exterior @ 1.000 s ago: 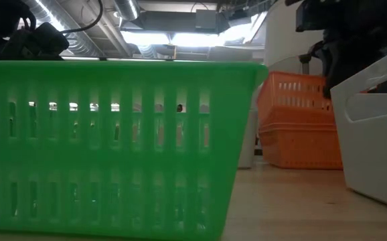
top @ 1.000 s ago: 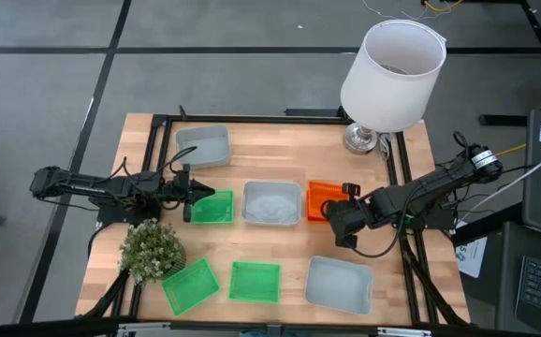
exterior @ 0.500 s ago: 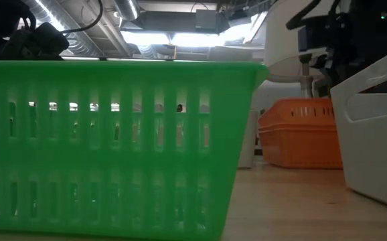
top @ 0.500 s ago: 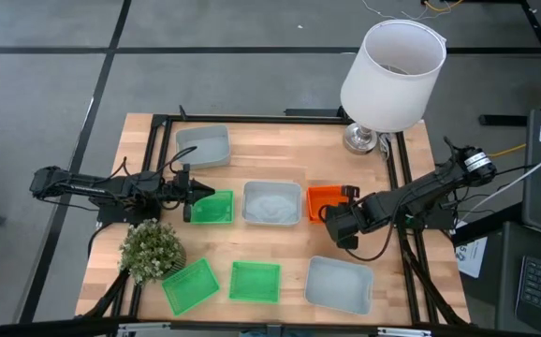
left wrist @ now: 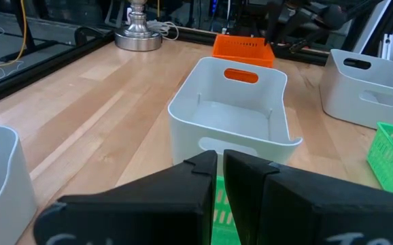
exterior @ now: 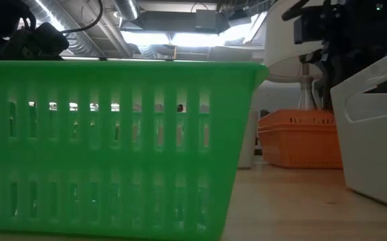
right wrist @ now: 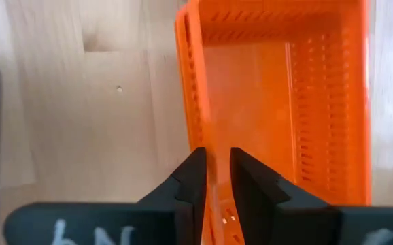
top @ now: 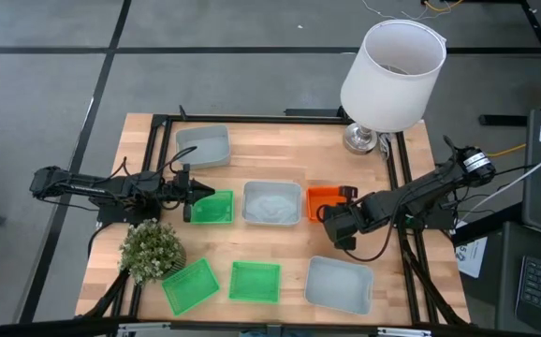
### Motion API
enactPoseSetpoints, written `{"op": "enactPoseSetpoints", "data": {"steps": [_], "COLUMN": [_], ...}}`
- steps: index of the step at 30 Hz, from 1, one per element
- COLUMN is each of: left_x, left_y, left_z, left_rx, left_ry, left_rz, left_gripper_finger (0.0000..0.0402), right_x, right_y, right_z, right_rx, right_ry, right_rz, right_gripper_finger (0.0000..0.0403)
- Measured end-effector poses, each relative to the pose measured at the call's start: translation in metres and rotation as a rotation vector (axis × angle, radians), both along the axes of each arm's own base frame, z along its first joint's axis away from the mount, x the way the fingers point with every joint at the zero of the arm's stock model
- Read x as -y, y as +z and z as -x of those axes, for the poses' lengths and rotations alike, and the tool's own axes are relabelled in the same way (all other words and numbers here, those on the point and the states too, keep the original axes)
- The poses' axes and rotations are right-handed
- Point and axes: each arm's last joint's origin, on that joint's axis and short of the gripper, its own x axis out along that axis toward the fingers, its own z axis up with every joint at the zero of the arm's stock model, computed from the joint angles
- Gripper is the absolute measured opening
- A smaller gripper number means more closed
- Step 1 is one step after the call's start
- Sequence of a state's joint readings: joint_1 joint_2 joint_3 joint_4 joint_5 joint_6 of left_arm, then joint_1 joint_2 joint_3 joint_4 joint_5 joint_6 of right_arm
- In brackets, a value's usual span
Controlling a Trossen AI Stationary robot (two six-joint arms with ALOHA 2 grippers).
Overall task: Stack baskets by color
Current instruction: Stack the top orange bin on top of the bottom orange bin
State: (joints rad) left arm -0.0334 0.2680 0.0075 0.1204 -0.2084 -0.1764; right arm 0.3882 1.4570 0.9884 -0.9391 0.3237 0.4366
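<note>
An orange basket (top: 319, 198) stands right of the table's middle; in the right wrist view it looks nested in another orange one. My right gripper (right wrist: 217, 180) is over its near right corner, shut on its wall. Three green baskets rest on the wood: one (top: 214, 208) at the left and two (top: 190, 285) (top: 255, 281) near the front edge. Three grey baskets (top: 272, 203) (top: 202, 145) (top: 339, 284) stand apart from one another. My left gripper (top: 193, 195) hangs shut at the left rim of the left green basket, touching nothing. My right gripper has the orange basket's near wall (right wrist: 198, 139) between its two fingers, one inside the basket and one outside, close to the right end of that wall. The fingers come steeply from above, slanting in from the table's right. The basket sits level and low (exterior: 300, 137).
A lamp with a big white shade (top: 392, 65) stands at the far right corner. A small bushy plant (top: 151, 248) stands at the near left. Black frame rails (top: 252, 118) run along the table's edges. Bare wood lies between the far grey basket and the lamp.
My right gripper has gone down a little with the orange basket. A second ago that basket stood high above the orange one beneath it; it has sunk into it, and the stack now stands about one basket tall.
</note>
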Motion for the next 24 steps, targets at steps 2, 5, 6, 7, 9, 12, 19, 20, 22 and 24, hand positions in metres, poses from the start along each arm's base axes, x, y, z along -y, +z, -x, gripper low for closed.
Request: {"op": "enactPoseSetpoints", "data": {"steps": [2,5,6,7,9,12,19,20,22,24], "left_x": [0.000,0.000,0.000,0.000,0.000,0.000,0.000,0.000,0.000,0.000], "left_y": [0.000,0.000,0.000,0.000,0.000,0.000,0.000,0.000,0.000,0.000], "left_z": [0.000,0.000,0.000,0.000,0.000,0.000,0.000,0.000,0.000,0.000], "left_rx": [0.001,0.000,0.000,0.000,0.000,0.000,0.001,0.000,0.000,0.000], "left_ry": [0.000,0.000,0.000,0.000,0.000,0.000,0.000,0.000,0.000,0.000], "left_rz": [0.000,0.000,0.000,0.000,0.000,0.000,0.000,0.000,0.000,0.000], "left_gripper_finger": [0.0021,0.0021,0.0021,0.0021,0.0021,0.0021,0.0021,0.0021,0.0021,0.0021], "right_x": [-0.001,-0.002,-0.003,-0.004,-0.007,-0.014,-0.032,-0.031,-0.026,-0.018], "right_y": [0.003,0.009,0.012,0.015,0.022,0.029,0.030,0.028,0.021,0.015], "right_z": [-0.001,-0.005,-0.006,-0.007,-0.009,-0.011,-0.001,0.004,0.014,0.026], "right_rx": [0.008,0.029,0.035,0.039,0.038,0.006,-0.095,-0.129,-0.202,-0.288], "right_ry": [0.000,0.000,-0.002,-0.004,-0.019,-0.035,0.019,0.001,-0.075,-0.194], "right_rz": [-0.005,-0.020,-0.035,-0.060,-0.145,-0.319,-0.466,-0.433,-0.345,-0.249], "right_gripper_finger": [0.0067,0.0067,0.0067,0.0067,0.0067,0.0067,0.0067,0.0067,0.0067,0.0067]}}
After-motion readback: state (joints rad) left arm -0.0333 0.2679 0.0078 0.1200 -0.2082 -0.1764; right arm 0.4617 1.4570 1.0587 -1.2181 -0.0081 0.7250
